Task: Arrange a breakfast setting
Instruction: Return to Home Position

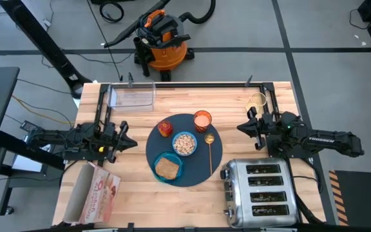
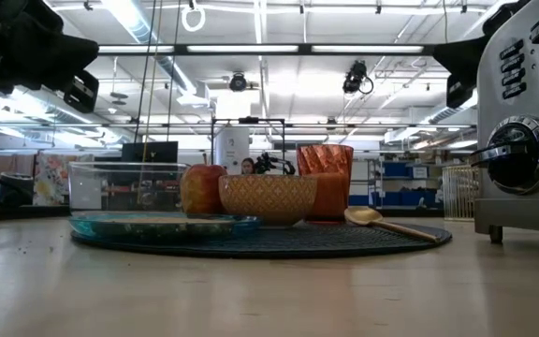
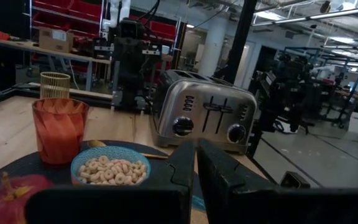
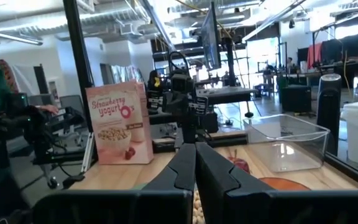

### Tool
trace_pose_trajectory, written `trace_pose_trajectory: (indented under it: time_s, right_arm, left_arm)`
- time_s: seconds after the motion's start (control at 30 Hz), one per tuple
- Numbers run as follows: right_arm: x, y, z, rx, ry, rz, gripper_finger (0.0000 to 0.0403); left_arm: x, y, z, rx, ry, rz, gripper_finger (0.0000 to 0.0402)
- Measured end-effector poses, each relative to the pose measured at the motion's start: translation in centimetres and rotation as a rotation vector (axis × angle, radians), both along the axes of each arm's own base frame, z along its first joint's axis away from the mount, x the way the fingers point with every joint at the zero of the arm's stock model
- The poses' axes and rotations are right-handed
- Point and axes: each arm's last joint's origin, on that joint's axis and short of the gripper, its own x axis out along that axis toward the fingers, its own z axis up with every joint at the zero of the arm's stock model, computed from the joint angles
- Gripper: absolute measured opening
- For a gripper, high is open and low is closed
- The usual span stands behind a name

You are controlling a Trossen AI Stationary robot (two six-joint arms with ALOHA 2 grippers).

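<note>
A round dark blue-grey mat (image 1: 198, 169) lies mid-table. On it rest a light-blue bowl of cereal (image 1: 185, 143), a teal plate (image 1: 169, 167) bearing a toast slice (image 1: 167, 168), a red-orange fruit (image 1: 165, 127), a translucent orange cup (image 1: 202, 120) and a gold spoon (image 1: 210, 149). My left gripper (image 1: 134, 143) is shut and empty, left of the mat. My right gripper (image 1: 239, 127) is shut and empty, right of the mat. The bowl (image 3: 110, 169), cup (image 3: 59, 129) and fruit (image 3: 8, 198) show in the left wrist view.
A chrome toaster (image 1: 260, 193) stands at the near right. A pink cereal box (image 1: 94, 193) lies at the near left. A clear plastic container (image 1: 133, 96) sits at the far left, and a small pale cup (image 1: 256, 100) at the far right.
</note>
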Motion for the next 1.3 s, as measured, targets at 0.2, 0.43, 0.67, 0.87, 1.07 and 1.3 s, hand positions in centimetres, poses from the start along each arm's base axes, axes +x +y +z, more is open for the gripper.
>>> trace_pose_trajectory:
  time_s: [0.2, 0.43, 0.67, 0.87, 1.07, 1.3]
  right_arm:
    - [-0.01, 0.00, 0.03, -0.001, -0.003, 0.000, 0.0016]
    - [-0.01, 0.00, 0.03, -0.001, -0.003, 0.000, 0.0018]
    - [-0.01, 0.00, 0.03, -0.001, -0.003, 0.000, 0.0016]
    - [-0.01, 0.00, 0.02, -0.001, -0.003, 0.000, 0.0018]
    - [-0.01, 0.00, 0.02, -0.001, -0.003, 0.000, 0.0017]
    - [-0.01, 0.00, 0.02, -0.001, -0.003, 0.000, 0.0016]
  left_arm:
    - [0.02, 0.20, 0.00, 0.000, 0.000, 0.019, 0.0027]
    - [0.04, 0.44, 0.06, -0.002, -0.005, 0.058, 0.0027]
    - [0.04, 0.44, 0.06, -0.002, -0.005, 0.058, 0.0027]
    - [0.04, 0.44, 0.06, -0.002, -0.005, 0.059, 0.0027]
    - [0.04, 0.44, 0.06, -0.002, -0.006, 0.059, 0.0027]
    - [0.04, 0.44, 0.06, -0.002, -0.006, 0.059, 0.0027]
